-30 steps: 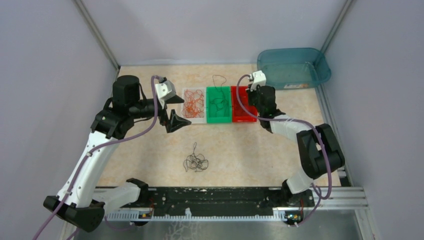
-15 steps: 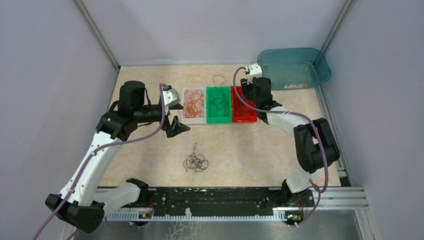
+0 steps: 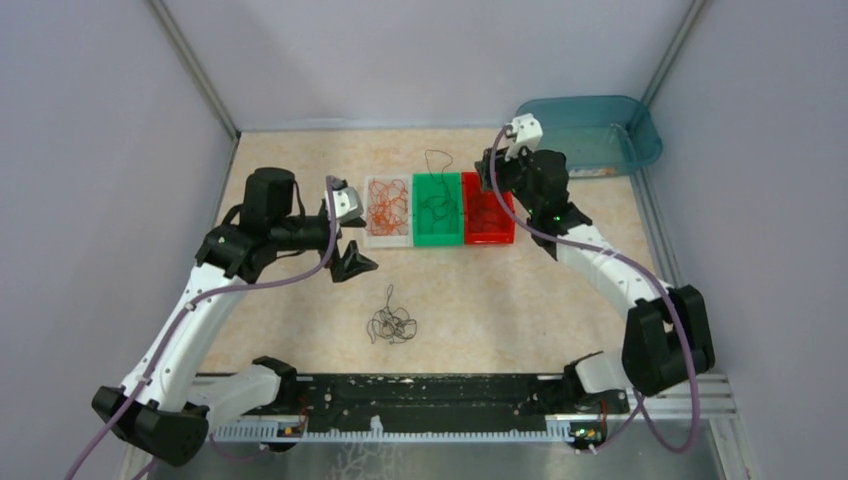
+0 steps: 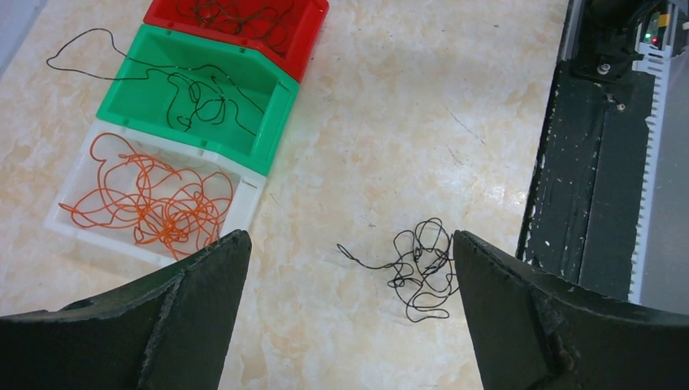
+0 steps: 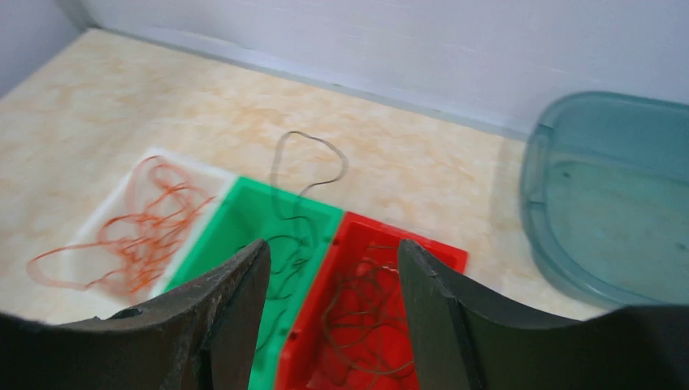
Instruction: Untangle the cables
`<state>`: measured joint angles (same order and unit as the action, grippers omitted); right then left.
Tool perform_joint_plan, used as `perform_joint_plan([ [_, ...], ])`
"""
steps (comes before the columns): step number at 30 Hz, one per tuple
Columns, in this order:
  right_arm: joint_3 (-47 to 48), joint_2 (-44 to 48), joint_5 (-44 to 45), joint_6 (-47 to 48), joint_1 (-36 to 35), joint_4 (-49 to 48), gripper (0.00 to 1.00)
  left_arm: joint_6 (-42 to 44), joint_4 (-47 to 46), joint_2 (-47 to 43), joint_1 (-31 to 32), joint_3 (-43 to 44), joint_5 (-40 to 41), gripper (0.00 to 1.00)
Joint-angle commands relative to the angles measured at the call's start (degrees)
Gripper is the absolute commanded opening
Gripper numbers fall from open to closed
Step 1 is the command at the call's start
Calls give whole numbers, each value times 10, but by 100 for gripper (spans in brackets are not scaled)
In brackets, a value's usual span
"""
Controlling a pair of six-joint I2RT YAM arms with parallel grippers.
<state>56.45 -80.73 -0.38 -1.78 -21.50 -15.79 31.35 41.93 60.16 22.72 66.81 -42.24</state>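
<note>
Loose black cable tangle (image 3: 391, 325) on the table (image 3: 500, 290), apart from white tray (image 3: 388, 241), green tray (image 3: 437, 241), red tray (image 3: 488, 239)

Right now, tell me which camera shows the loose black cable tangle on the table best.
The left wrist view: the black tangle appears large and sharp, with its separate loops easy to trace. The top external view shows it whole but small, so the loops merge together. The right wrist view does not show it at all.

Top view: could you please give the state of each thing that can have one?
Left gripper, open, empty.
Right gripper, open, empty.
White bin, holds orange cables.
Green bin, holds black cable, loop over rim.
Red bin, holds dark cables.
Blue tub, empty.
Loose black cable, tangled.
</note>
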Motion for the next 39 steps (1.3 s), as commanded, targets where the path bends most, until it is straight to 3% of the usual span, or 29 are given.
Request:
perform_joint_plan([
  [1,-41,88,-139,-15,-40,-39,60,27,15,-9,-8,-7,-25,100],
  [3,-97,125,-193,-8,-77,-72,59,34,9,-7,-29,-21,-26,100],
  [6,-179,158,-243,-3,-146,-113,59,39,-6,8,-111,-37,-64,100],
  [9,-233,144,-243,7,-232,-142,58,62,-1,37,-171,-35,-80,100],
  [15,-248,62,-199,11,-378,-171,58,87,22,48,-196,-51,-80,100],
  [20,-240,-12,-195,-23,-409,-224,54,103,6,13,-196,-91,-88,100],
  [23,-221,-47,-170,-36,-413,-226,46,114,8,2,-196,-104,-87,100],
  [25,-211,-58,-145,-43,-413,-221,37,128,16,-3,-196,-109,-89,100],
  [30,-203,-32,-63,-25,-413,-207,1,155,5,-33,-196,-138,-118,99],
  [39,-173,70,-94,26,-412,-193,0,152,-22,-88,-194,-181,-203,99],
])
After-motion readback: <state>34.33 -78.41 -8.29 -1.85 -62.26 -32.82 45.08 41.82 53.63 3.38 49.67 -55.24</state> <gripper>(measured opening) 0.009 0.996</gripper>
